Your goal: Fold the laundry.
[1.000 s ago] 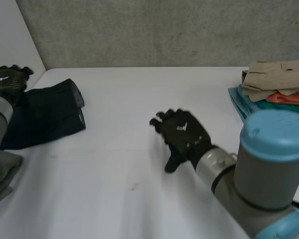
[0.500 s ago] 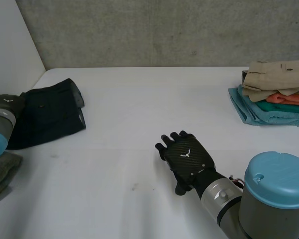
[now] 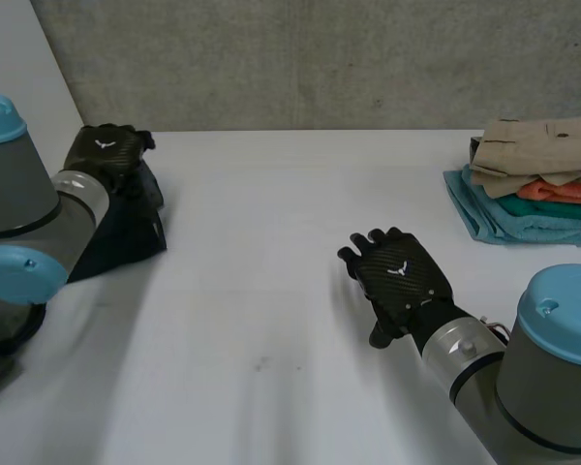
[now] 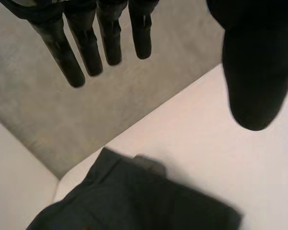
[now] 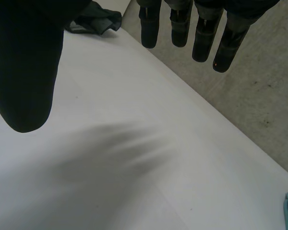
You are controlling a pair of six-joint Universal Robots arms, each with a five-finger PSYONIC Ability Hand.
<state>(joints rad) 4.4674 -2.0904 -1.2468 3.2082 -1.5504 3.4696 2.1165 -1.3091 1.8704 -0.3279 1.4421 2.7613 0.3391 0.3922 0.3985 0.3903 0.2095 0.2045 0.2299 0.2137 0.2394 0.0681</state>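
A folded black garment (image 3: pixel 128 231) lies at the table's left side; in the left wrist view the black garment (image 4: pixel 134 201) lies below my palm. My left hand (image 3: pixel 105 150) hovers over its far end, open, with fingers (image 4: pixel 89 45) straight and the thumb (image 4: pixel 257 62) apart, holding nothing. My right hand (image 3: pixel 397 281) hangs above the bare middle of the white table (image 3: pixel 271 320), palm down. It is open too, its fingers (image 5: pixel 182 24) straight and the thumb (image 5: pixel 24 72) spread wide over the tabletop.
A stack of folded clothes (image 3: pixel 537 179) stands at the back right, beige on top, then orange, then teal. A grey concrete wall (image 3: pixel 320 58) runs behind the table's far edge. Beyond my right hand's fingertips the dark garment (image 5: pixel 93 21) lies far off.
My left arm has swung in from the left edge, bringing its hand over the black garment's far end. My right hand has shifted a little to the right.
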